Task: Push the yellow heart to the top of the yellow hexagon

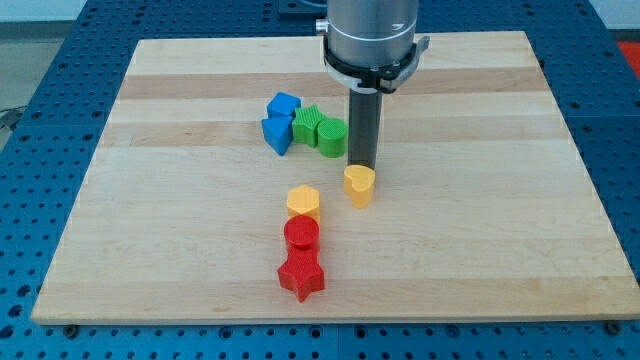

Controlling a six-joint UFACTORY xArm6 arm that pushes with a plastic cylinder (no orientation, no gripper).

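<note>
You had no pincer to read here, only my tip, which rested just behind the yellow heart (toward the view's top). The heart sat on the desk, just right of the yellow hexagon.

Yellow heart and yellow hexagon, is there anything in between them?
No. In the camera view, only bare wood shows between the yellow heart and the yellow hexagon. My tip sits just above the heart, on the side toward the view's top.
</note>
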